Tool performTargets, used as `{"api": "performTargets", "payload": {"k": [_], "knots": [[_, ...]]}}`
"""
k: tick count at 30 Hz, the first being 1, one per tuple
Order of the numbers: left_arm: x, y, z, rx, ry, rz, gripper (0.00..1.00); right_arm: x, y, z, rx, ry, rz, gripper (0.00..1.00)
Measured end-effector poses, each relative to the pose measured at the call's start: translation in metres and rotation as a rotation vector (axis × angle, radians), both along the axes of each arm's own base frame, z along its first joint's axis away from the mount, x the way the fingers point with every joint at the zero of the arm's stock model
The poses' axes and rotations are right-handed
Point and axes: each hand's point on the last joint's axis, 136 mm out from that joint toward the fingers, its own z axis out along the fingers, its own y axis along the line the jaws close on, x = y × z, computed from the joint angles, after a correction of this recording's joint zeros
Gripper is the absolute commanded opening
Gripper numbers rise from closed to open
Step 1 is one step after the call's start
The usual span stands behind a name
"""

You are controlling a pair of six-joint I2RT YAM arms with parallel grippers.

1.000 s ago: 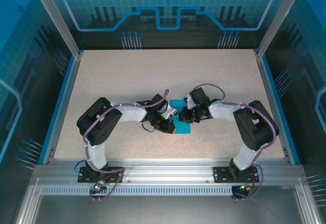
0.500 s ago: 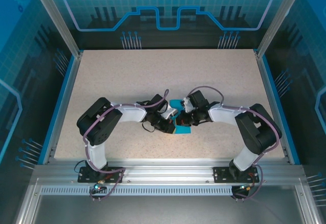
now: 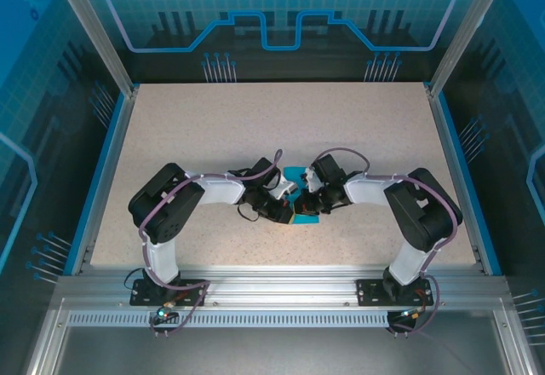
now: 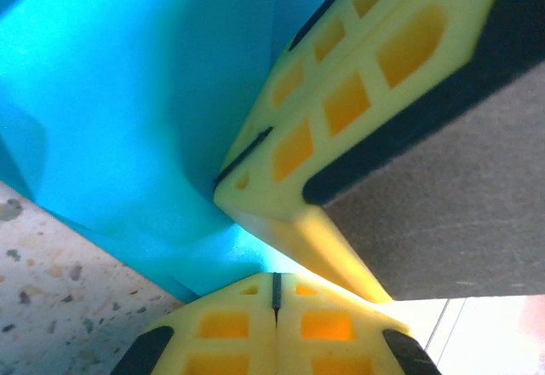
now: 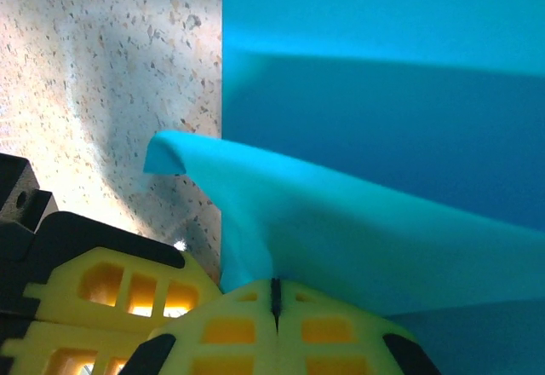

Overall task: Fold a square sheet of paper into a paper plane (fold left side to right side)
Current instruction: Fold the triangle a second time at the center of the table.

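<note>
1. The square sheet of paper lies in the middle of the counter, between both arms.
2. The right gripper is clenched on a lifted flap, probably to carry it across.
3. The left gripper, clenched, meets the sheet's edge, likely pinning it.
4. Its long axis seems to run away from the bases; the pointed end is hidden.

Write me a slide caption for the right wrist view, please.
Shut right gripper pinching a raised flap of blue paper over the speckled table.

Overhead camera looks down on the table; both wrist cameras hug the same paper.
</note>
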Motion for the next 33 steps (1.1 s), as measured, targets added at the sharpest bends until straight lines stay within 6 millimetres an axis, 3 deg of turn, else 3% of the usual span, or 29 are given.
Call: {"api": "performTargets", "payload": {"k": [11,33], "knots": [[0.0,0.0,0.0,-0.002,-0.002,0.0,0.0,0.002,-0.003,0.0,-0.013,-0.016,0.018,0.0],[0.007,-0.002,0.0,-0.007,-0.039,0.009,0.0,0.028,-0.035,-0.001,-0.019,0.004,-0.036,0.0]]}}
